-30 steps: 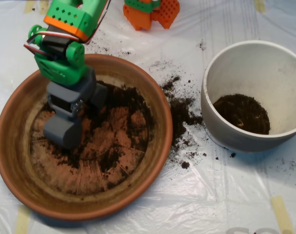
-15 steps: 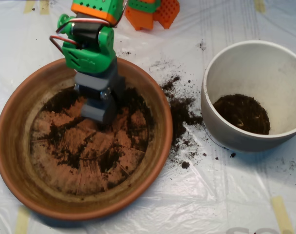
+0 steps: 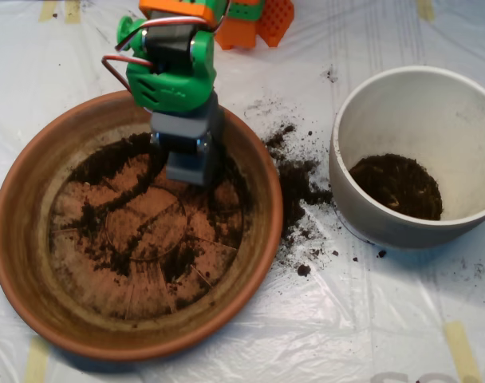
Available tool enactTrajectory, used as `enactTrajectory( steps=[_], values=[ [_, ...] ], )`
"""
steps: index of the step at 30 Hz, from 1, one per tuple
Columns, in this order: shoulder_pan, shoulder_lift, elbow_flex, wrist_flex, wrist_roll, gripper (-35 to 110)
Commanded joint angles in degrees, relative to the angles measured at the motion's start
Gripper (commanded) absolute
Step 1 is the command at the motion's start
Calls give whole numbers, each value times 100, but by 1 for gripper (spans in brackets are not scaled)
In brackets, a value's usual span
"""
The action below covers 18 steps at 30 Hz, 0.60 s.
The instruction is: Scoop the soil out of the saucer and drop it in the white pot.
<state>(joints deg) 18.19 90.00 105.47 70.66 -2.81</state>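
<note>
Overhead view: jaws over saucer soil (upper part).

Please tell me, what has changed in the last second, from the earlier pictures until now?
The scoop moved from the left part of the saucer toward its upper right, dragging through the soil and leaving a cleared, smeared track on the clay floor. Whether it took up soil cannot be seen. The white pot, the soil inside it and the spilled soil between the two dishes stayed as they were.
</note>
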Motion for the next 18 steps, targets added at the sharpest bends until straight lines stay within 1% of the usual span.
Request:
enactTrajectory(
  steps=[1, 10, 13, 18],
  values=[
    [-264, 606, -1230, 703, 105, 0],
    [-993, 369, -3771, 1960, 290, 0],
    [-1310, 360, -4386, 2259, 308, 0],
    [-2101, 431, -4948, 2514, 396, 0]
  ],
)
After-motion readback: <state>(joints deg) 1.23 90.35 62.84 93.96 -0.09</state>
